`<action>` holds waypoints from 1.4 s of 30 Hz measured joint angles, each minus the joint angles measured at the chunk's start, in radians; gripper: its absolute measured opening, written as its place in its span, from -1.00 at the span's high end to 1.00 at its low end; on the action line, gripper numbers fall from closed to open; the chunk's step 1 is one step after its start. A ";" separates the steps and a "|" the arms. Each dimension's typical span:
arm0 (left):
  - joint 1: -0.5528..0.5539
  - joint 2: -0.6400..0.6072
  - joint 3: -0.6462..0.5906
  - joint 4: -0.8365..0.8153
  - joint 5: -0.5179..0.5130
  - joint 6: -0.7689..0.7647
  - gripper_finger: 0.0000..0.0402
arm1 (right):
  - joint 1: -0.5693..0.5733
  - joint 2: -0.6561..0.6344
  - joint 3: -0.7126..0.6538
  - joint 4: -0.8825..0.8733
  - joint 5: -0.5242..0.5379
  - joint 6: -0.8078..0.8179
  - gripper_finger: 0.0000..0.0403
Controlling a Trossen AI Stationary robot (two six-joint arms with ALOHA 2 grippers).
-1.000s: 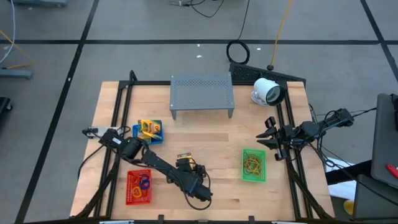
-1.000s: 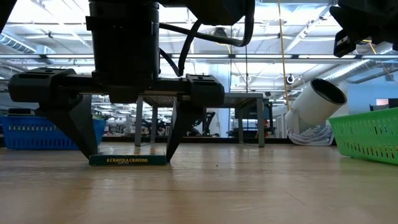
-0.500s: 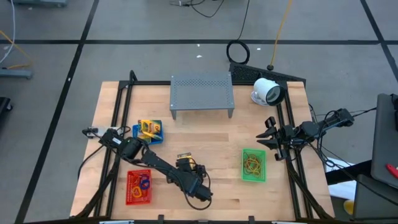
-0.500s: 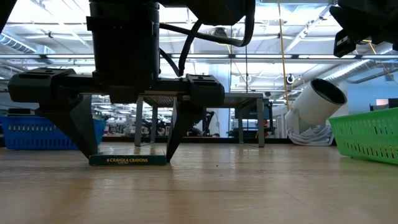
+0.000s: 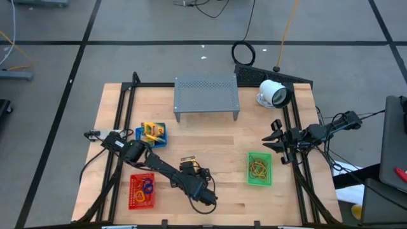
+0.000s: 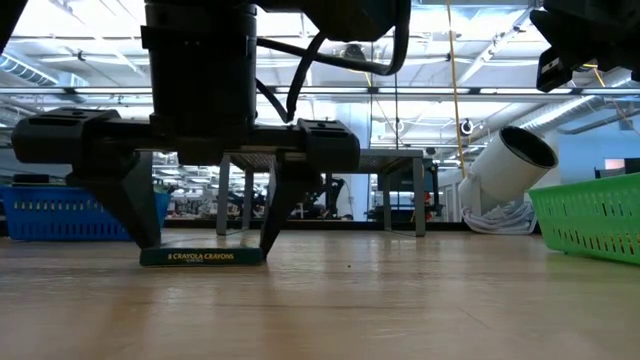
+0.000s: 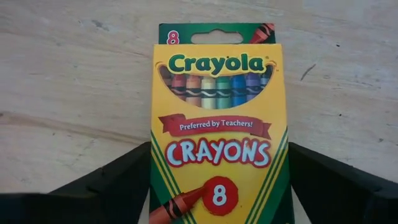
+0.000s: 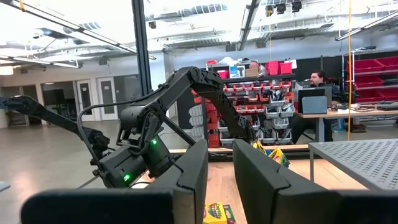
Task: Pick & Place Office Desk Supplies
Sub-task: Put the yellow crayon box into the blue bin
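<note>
A yellow crayon pack [image 7: 217, 124] lies flat on the wooden table [image 5: 222, 149], near its front middle [image 5: 187, 159]. My left gripper [image 6: 202, 250] stands over it, pointing steeply down, with one finger at each long side of the pack. The blue basket [image 5: 151, 133] holds more crayon packs. Thick coloured loops lie in the red basket [image 5: 142, 191] and rubber bands in the green basket [image 5: 259, 168]. My right gripper [image 5: 275, 141] waits at the table's right edge, its fingers [image 8: 193, 180] a little apart with nothing between them. My left gripper pinches the crayon pack between its two fingers, one finger on each long side [image 7: 153, 180]. The fingers come steeply from above and lie across the pack. In the low view the fingertips [image 6: 145, 245] meet the pack's edges at table height. The pack lies flat on the table, face up.
A grey perforated stand [image 5: 206, 97] is at the back middle and a white round device [image 5: 273, 93] at the back right. Black rails [image 5: 121, 114] run along the table's left and right sides. Bare wood lies between the pack and the green basket.
My left gripper's fingers have drawn in a little and now meet the crayon pack's sides. The pack still lies flat on the table.
</note>
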 joint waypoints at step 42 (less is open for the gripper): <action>-0.031 -0.108 0.000 -0.130 -0.168 -0.110 -0.32 | 0.000 0.000 0.000 0.000 0.000 0.000 0.67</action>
